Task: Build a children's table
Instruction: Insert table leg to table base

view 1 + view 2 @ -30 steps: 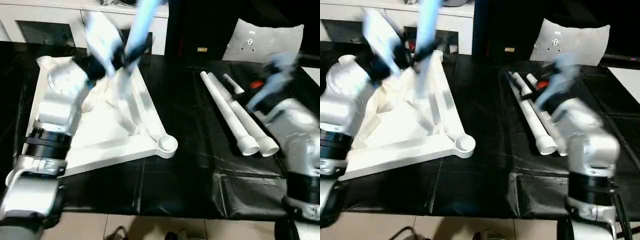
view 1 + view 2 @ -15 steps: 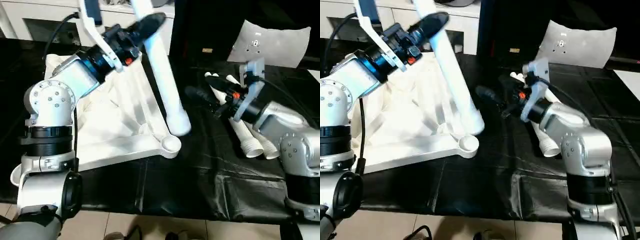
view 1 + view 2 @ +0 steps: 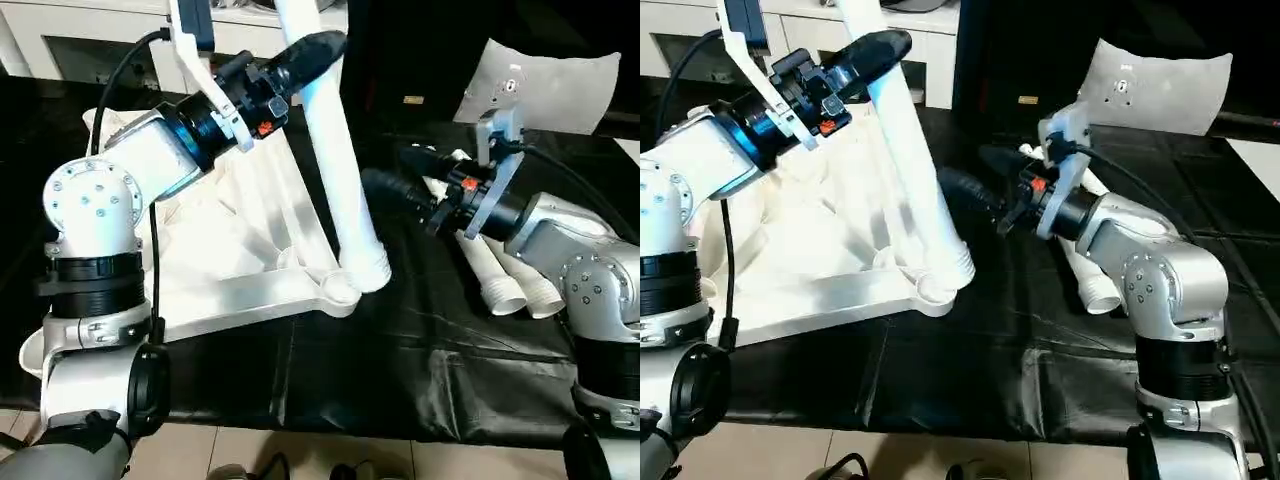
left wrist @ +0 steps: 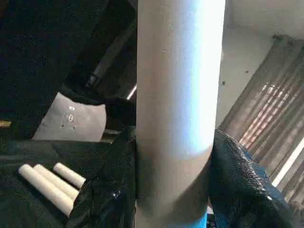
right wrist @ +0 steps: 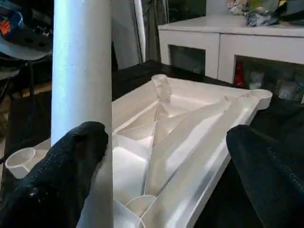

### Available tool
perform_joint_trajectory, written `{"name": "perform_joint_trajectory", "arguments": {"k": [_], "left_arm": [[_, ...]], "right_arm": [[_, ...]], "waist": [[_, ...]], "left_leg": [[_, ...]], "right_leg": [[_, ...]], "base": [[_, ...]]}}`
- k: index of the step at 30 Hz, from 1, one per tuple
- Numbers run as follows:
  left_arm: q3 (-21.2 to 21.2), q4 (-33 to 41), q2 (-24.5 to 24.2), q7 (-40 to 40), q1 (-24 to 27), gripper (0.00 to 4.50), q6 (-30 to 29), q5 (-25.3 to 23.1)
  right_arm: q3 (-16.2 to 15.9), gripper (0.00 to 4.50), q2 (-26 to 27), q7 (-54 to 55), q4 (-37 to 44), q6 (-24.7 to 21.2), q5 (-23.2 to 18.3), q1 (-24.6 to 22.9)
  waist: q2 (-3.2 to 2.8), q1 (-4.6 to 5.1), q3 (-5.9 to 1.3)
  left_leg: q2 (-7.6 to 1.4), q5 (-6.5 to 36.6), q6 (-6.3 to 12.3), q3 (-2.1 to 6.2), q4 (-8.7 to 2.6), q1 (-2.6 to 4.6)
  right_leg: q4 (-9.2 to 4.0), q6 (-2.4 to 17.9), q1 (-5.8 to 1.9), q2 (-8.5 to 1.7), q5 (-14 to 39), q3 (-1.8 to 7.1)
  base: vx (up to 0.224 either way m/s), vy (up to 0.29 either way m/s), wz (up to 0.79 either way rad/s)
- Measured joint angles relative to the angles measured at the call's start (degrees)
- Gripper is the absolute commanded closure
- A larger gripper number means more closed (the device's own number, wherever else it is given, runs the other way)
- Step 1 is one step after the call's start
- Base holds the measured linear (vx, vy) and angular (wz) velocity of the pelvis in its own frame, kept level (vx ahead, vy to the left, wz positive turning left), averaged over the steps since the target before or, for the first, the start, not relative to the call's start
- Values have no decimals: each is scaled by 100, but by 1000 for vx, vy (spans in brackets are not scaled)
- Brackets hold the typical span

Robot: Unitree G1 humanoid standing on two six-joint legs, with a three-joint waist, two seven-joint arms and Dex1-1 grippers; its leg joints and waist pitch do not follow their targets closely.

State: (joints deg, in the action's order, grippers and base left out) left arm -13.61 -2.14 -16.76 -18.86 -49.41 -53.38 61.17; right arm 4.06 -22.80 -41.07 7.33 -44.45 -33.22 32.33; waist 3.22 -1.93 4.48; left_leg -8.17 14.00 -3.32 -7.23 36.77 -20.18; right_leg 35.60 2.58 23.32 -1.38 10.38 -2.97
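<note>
As the left fingers, clenched on a leg, are lowering its end to the tabletop corner socket, the right fingers, released, are closing in alongside — screw-in prob. next.

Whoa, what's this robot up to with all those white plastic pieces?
It is putting together a children's table. The table top lies upside down on a black-covered surface, ribs facing up. The left gripper is clamped around one white leg, holding it nearly upright with its threaded end at the near corner socket. The right gripper is open and reaching toward that leg. More spare legs lie beside the right arm.
</note>
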Motion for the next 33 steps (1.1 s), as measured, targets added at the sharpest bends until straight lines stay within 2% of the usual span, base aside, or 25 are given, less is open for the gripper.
{"name": "perform_joint_trajectory", "arguments": {"k": [4,7,8,12,16,20,21,24,25,26,31,33], "left_arm": [[116,186,4,108,57,280,39,-163],[470,490,73,248,254,280,269,-696],[581,525,107,325,304,280,321,-880],[993,644,190,654,418,280,661,-1587],[1205,836,208,748,418,280,1012,-2026],[1513,932,140,791,433,280,1428,-2613],[1556,939,113,795,448,280,1502,-2730],[1615,989,75,908,532,280,1654,-3035],[1617,996,81,953,543,280,1687,-3098],[1617,1012,94,1004,561,280,1732,-3159],[1666,1200,385,1222,625,280,1844,-3350],[1710,1290,560,1310,654,280,1847,-3389]], "right_arm": [[-272,0,-4,105,280,-44,183,-59],[-665,0,98,264,435,-133,393,-211],[-782,27,162,356,436,-154,469,-257],[-1043,57,417,788,422,-322,647,-368],[-1065,87,489,906,446,-447,652,-405],[-1046,87,636,1043,495,-499,633,-514],[-996,63,637,1072,492,-498,631,-514],[-495,51,847,1258,364,-498,415,-513],[-433,51,863,1262,358,-498,369,-513],[-421,23,871,1253,364,-498,327,-513],[-495,5,1043,1280,391,-492,263,-514],[-689,5,1173,1406,371,-480,419,-517]], "waist": [[1,-1,0],[1,1,0],[1,1,0],[2,-1,0],[2,-5,0],[2,0,0],[2,5,0],[2,11,0],[2,11,0],[2,11,0],[2,11,0],[3,11,-1]], "left_leg": [[-4,0,-1,0,0,-1],[-6,-1,-2,0,-2,-1],[-6,-1,-2,0,-2,0],[-10,-2,-4,1,-2,-5],[-13,-3,-6,1,-2,-9],[-14,-4,-7,2,-2,-14],[-14,-4,-8,2,-2,-14],[-16,-6,-11,1,-2,-15],[-16,-6,-11,1,-2,-15],[-16,-6,-11,1,-2,-15],[-18,-6,-10,1,-2,-18],[-18,-6,-10,1,-2,-19]], "right_leg": [[-2,-2,0,0,1,-4],[-4,-5,-2,0,3,-6],[-4,-6,-2,0,3,-6],[-7,-10,-1,0,2,-11],[-12,-10,-2,0,1,-15],[-19,19,-2,0,-18,-18],[-20,20,-2,0,-20,-18],[-22,20,-2,0,-26,-19],[-22,20,-2,0,-27,-19],[-22,20,-2,0,-28,-20],[-23,23,-2,0,-30,-23],[-23,24,-2,-1,-31,-24]], "base": [[0,0,0],[0,0,0],[0,0,0],[0,0,0],[0,0,0],[0,0,0],[0,0,0],[0,0,0],[0,0,0],[0,0,0],[0,0,0],[0,0,0]]}}
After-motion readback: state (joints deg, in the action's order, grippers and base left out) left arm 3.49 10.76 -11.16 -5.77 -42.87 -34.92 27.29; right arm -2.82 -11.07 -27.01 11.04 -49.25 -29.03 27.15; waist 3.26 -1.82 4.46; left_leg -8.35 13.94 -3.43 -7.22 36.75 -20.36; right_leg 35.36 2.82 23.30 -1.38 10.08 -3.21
